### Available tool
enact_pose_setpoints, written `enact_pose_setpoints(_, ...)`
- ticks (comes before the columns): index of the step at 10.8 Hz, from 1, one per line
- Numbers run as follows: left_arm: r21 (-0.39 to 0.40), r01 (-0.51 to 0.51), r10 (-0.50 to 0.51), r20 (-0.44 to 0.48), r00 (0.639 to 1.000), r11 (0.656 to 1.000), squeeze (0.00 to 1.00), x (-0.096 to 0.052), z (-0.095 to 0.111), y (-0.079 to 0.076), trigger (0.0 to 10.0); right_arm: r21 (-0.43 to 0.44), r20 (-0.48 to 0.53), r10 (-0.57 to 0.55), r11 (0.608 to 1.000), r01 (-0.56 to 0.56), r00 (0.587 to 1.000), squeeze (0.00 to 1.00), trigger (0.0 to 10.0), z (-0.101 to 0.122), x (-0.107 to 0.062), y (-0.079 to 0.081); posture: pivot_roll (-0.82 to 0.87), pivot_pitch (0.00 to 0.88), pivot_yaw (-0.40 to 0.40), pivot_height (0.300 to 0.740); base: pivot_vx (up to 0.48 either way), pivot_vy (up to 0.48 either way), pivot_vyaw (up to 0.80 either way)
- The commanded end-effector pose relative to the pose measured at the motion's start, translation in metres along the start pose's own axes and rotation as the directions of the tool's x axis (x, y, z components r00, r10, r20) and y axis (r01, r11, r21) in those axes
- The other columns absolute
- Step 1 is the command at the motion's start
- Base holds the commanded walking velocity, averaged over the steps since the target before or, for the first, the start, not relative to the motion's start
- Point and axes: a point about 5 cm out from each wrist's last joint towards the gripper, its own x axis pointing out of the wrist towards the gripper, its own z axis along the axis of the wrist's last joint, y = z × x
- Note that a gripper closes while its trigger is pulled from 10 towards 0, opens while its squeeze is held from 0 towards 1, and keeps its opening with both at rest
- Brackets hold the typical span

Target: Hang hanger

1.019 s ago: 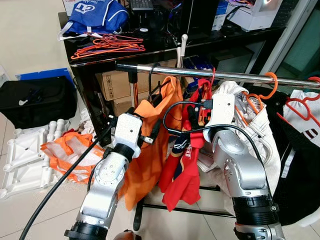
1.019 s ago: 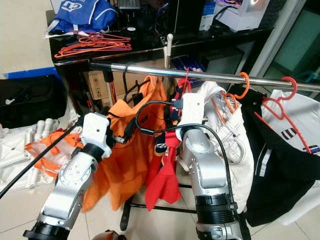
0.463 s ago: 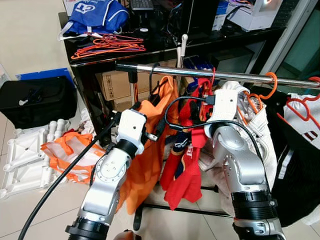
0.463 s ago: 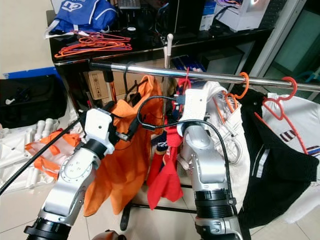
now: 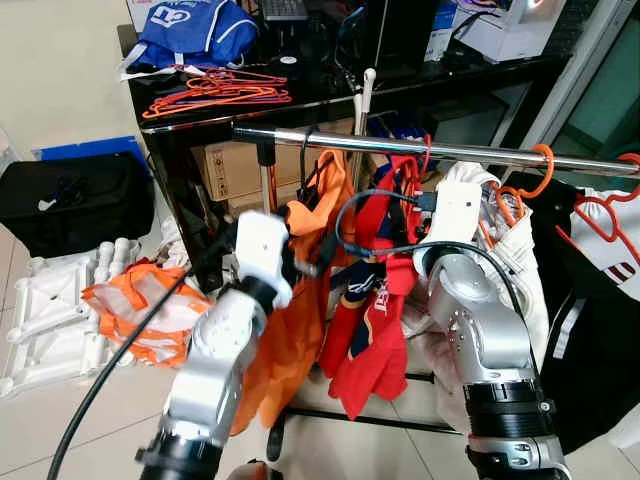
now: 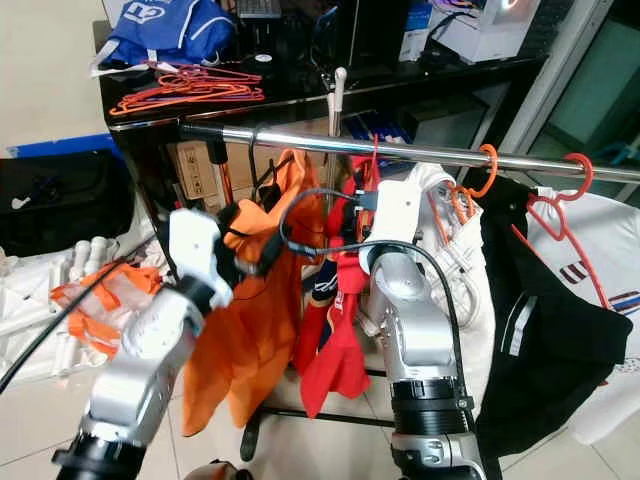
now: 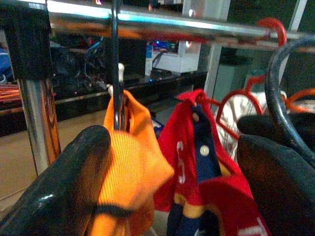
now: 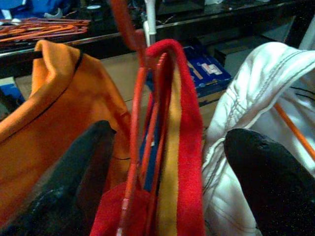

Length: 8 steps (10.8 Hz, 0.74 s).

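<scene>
The orange shirt (image 5: 300, 330) hangs by its black hanger (image 7: 116, 64) on the chrome rail (image 6: 420, 153), left of the red garment (image 5: 372, 330); left gripper (image 7: 167, 191) and right gripper (image 8: 167, 182) both spread wide, holding nothing.

Cluttered office or lab: black desk (image 5: 330, 95) with computer gear, cardboard boxes (image 5: 230, 165) beneath, clothes rail (image 5: 480, 153).
</scene>
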Motion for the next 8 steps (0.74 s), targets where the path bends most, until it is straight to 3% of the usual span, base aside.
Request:
enact_pose_setpoints(1, 0.009, 0.029, -0.029, 0.045, 0.999, 1.0, 0.0, 0.0036, 0.0123, -0.0031, 10.0, -0.004, 0.005, -0.008, 1.0, 0.008, 1.0, 0.07, 0.0, 0.0007, 0.0018, -0.0001, 0.05, 0.0, -0.024, 0.74, 0.0, 0.0, 0.0)
enact_pose_setpoints(8, 0.028, 0.053, -0.053, 0.013, 0.999, 0.998, 0.0, 0.0038, 0.0093, -0.0035, 10.0, -0.01, 0.045, -0.021, 1.0, 0.021, 0.999, 0.07, 0.0, 0.0027, 0.0016, -0.0057, 0.05, 0.0, -0.023, 0.74, 0.0, 0.0, 0.0)
